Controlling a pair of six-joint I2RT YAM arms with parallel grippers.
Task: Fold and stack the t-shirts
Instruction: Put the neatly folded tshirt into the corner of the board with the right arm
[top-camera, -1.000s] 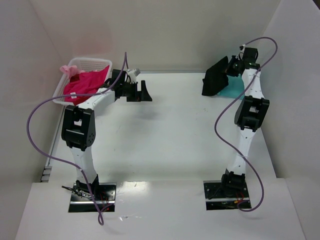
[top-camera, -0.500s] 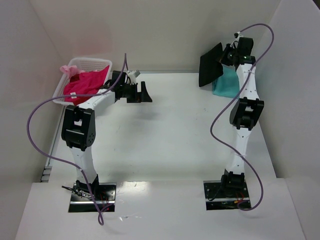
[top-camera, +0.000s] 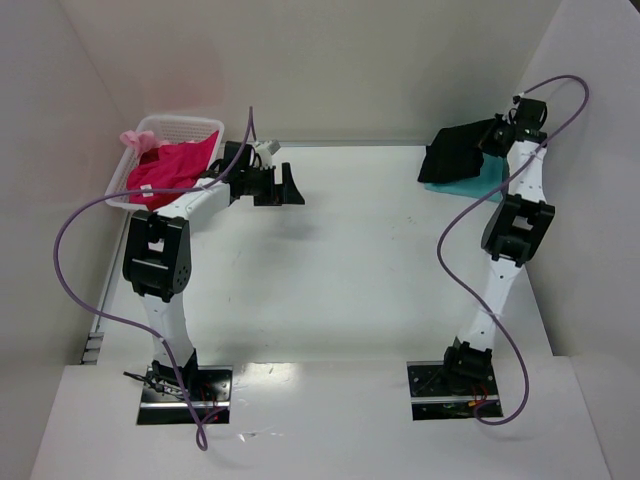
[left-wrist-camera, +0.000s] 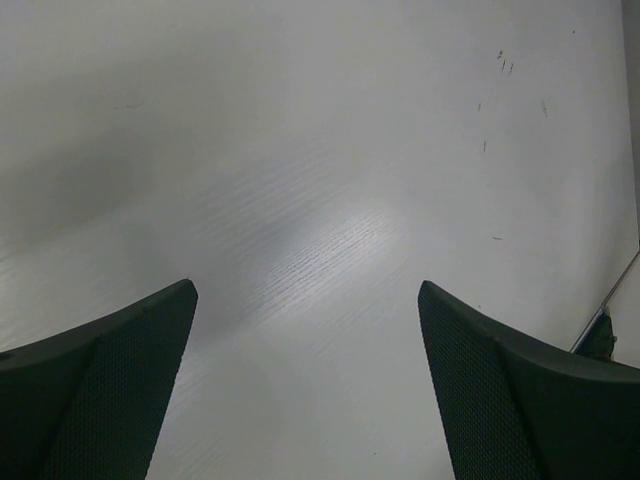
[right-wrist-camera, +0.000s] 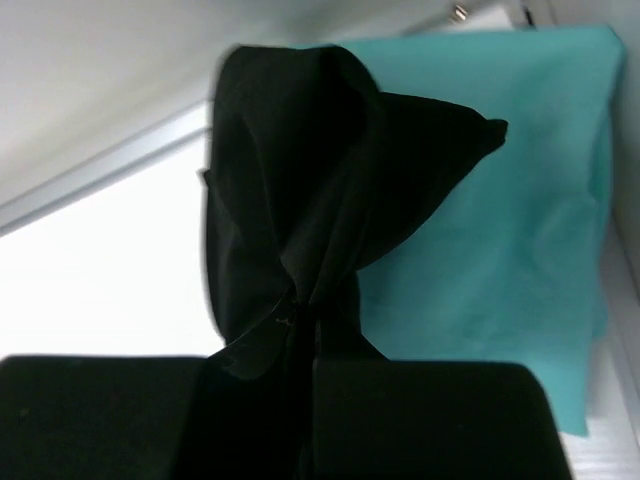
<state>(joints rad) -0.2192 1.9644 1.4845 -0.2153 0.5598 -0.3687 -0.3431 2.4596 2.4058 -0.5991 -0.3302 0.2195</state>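
Note:
My right gripper (top-camera: 497, 136) (right-wrist-camera: 310, 335) is shut on the black t-shirt (top-camera: 455, 155) (right-wrist-camera: 300, 190), which hangs bunched from its jaws above the folded teal t-shirt (top-camera: 478, 183) (right-wrist-camera: 510, 220) at the table's far right. The magenta-pink t-shirt (top-camera: 168, 168) with a white tag lies in the white basket (top-camera: 178, 126) at the far left. Beside that basket my left gripper (top-camera: 290, 185) (left-wrist-camera: 305, 330) stands open over bare table, nothing between its fingers.
White walls close the table in at the back and on both sides. Purple cables loop off both arms. A light pink cloth (top-camera: 137, 139) pokes out at the basket's far left corner. The arm bases (top-camera: 184, 390) sit at the near edge.
The right arm swung the black t-shirt up and then to the right and down, so it now hangs over the teal one. The left arm has not moved.

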